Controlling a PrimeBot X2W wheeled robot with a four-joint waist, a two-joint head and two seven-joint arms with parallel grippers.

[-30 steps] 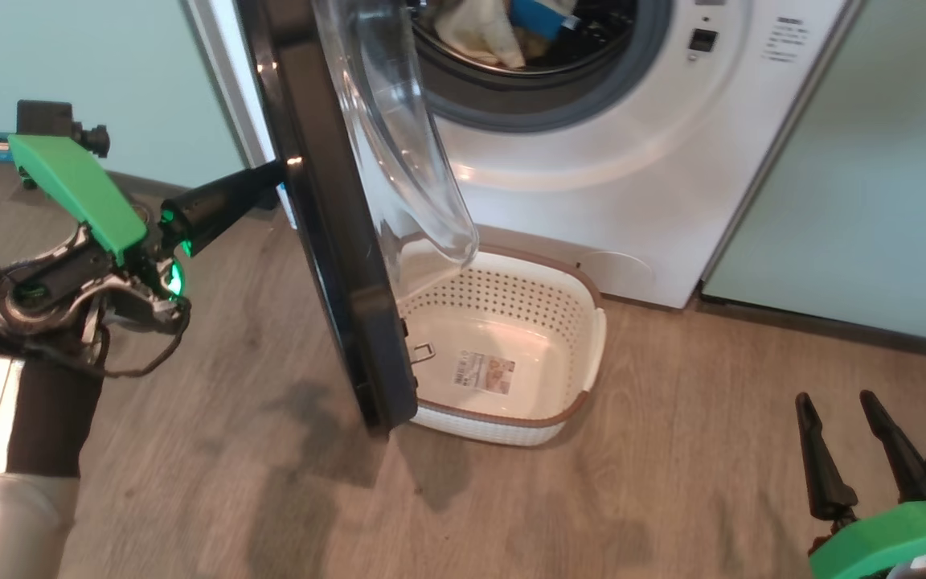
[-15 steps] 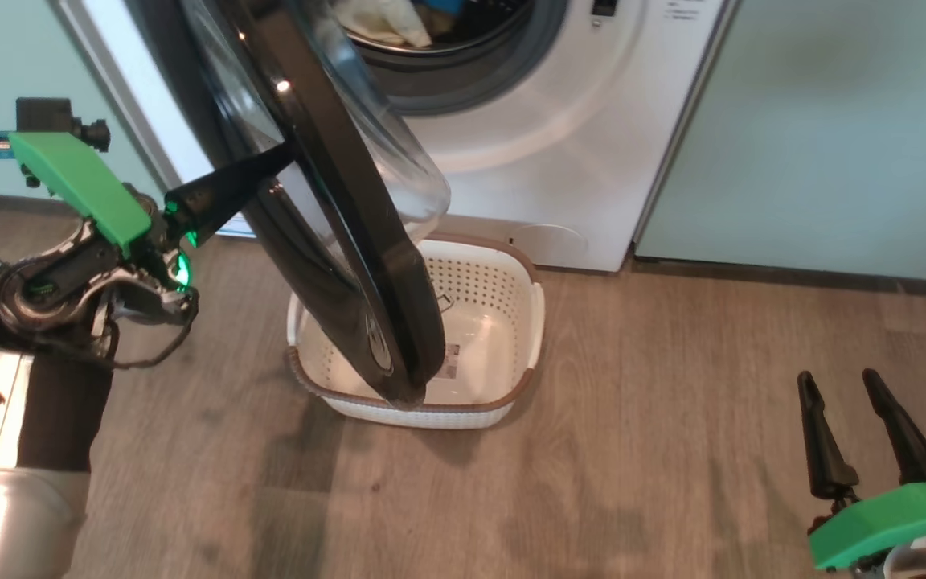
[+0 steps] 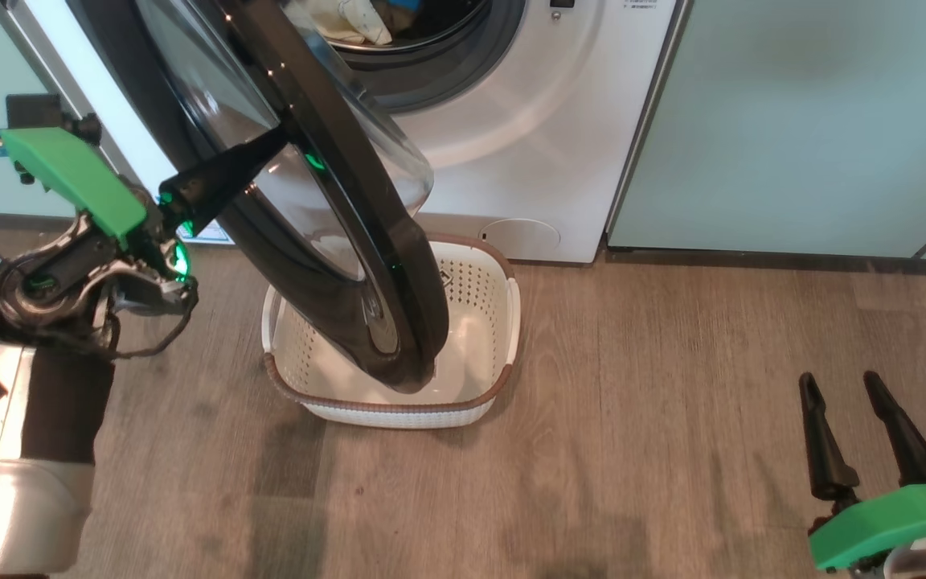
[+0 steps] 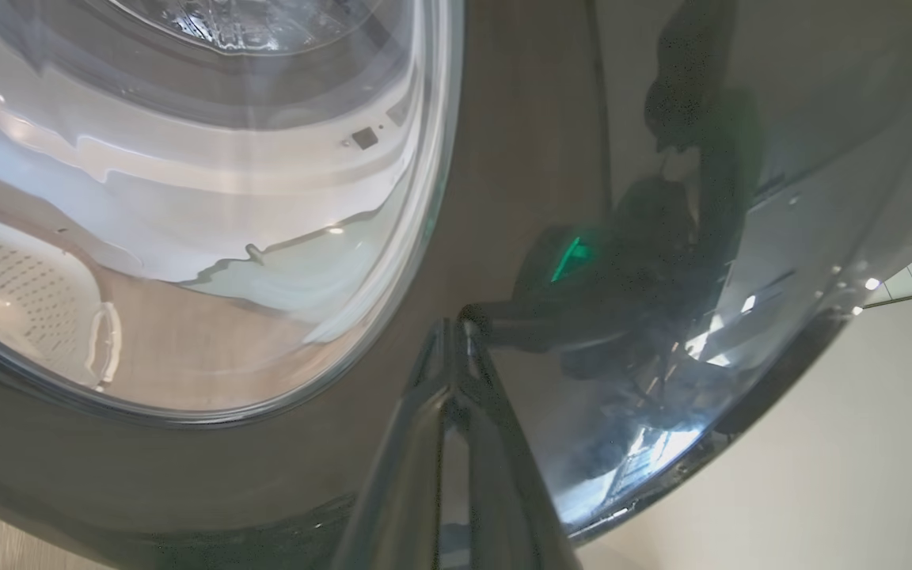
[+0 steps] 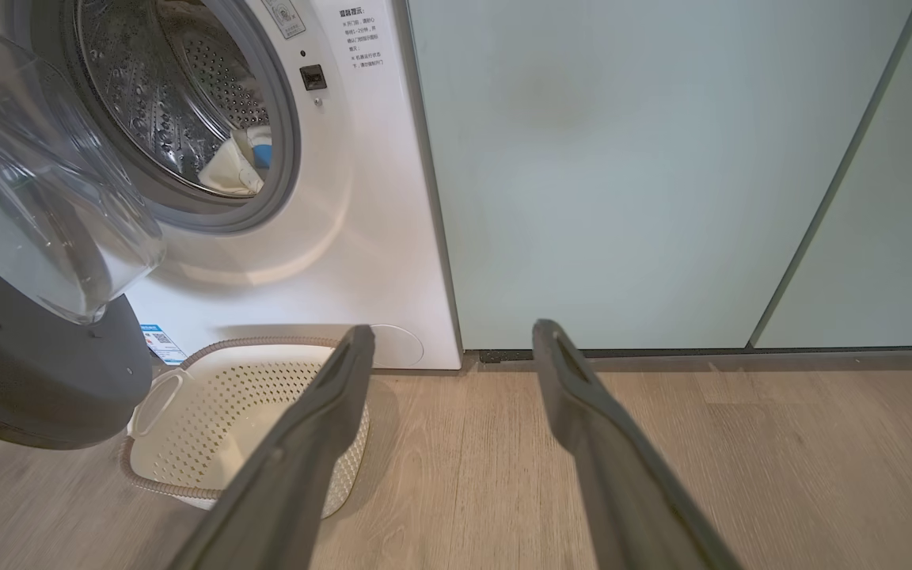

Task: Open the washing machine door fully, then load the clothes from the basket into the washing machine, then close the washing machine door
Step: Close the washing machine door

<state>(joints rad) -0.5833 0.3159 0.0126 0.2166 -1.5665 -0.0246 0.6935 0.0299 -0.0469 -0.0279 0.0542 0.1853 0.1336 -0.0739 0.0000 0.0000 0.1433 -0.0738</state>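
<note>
My left gripper (image 3: 274, 142), fingers pressed together, bears on the black rim of the washing machine door (image 3: 387, 281), which stands half open before the washing machine (image 3: 511, 121). I'd push steadily along its arc, tips square, until it latches. The clothes (image 3: 342, 20) lie inside the washing machine and the basket (image 3: 509, 305) at its foot. The right gripper (image 3: 839, 382) hangs spread, well apart.

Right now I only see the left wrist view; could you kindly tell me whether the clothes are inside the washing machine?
Observer: Yes, the clothes lie in the drum of the washing machine, pale yellow with a blue piece.
Operator: Thank you. Is the basket emptied?
Observer: What I can see of the basket holds nothing; the washing machine door, half open, hides part of it.
Operator: And the right end effector?
Observer: The right end effector is open and empty, held well above the floor, away from the door.
</note>
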